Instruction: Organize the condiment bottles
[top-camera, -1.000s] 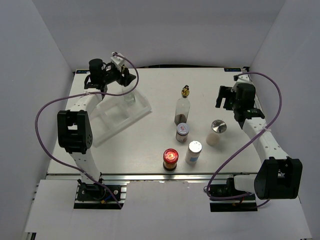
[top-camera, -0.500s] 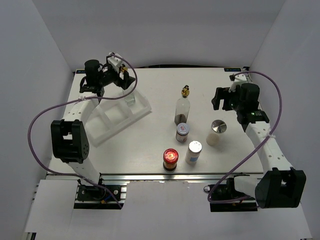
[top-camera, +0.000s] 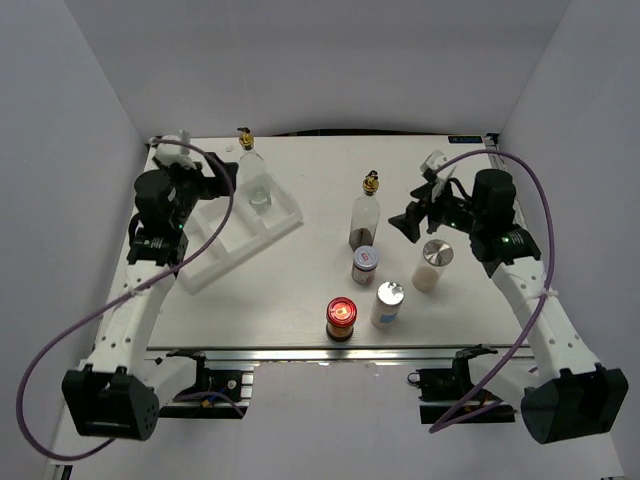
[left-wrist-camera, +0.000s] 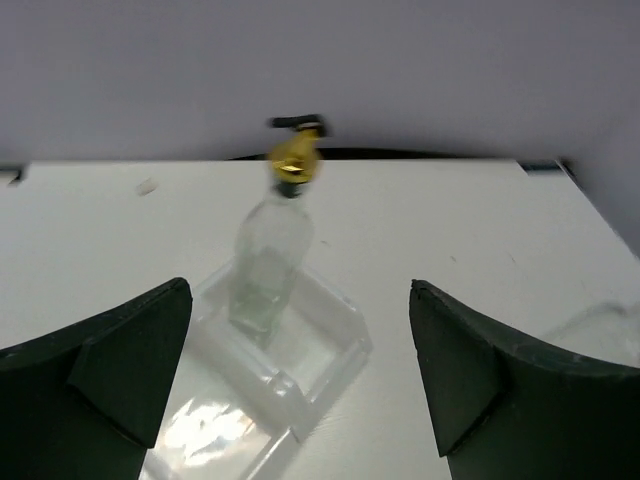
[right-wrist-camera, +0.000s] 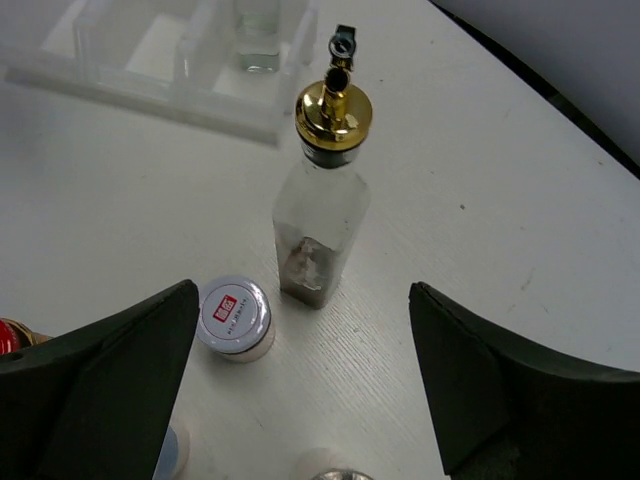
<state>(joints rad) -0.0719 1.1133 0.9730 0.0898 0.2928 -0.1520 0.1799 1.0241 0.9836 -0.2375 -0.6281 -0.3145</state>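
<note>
One clear glass bottle (top-camera: 252, 175) with a gold pourer stands upright in the far end compartment of the white tray (top-camera: 235, 235). It also shows in the left wrist view (left-wrist-camera: 272, 255). My left gripper (top-camera: 207, 180) is open and empty, just left of it. The second glass bottle (top-camera: 367, 215) stands mid-table, and it also shows in the right wrist view (right-wrist-camera: 322, 215). In front of it are the label-lidded jar (top-camera: 365, 263), the red-lidded jar (top-camera: 341, 317) and two silver-capped shakers (top-camera: 388, 303) (top-camera: 434, 262). My right gripper (top-camera: 412, 218) is open and empty, right of that bottle.
The tray's other compartments (left-wrist-camera: 215, 430) hold nothing. In the right wrist view the tray (right-wrist-camera: 150, 75) lies beyond the bottle, and the label-lidded jar (right-wrist-camera: 235, 317) stands just left of the bottle's base. White walls close in the table at the back and both sides.
My left gripper has let go of the bottle in the tray and drawn back to the left. My right gripper has swung left toward the mid-table bottle.
</note>
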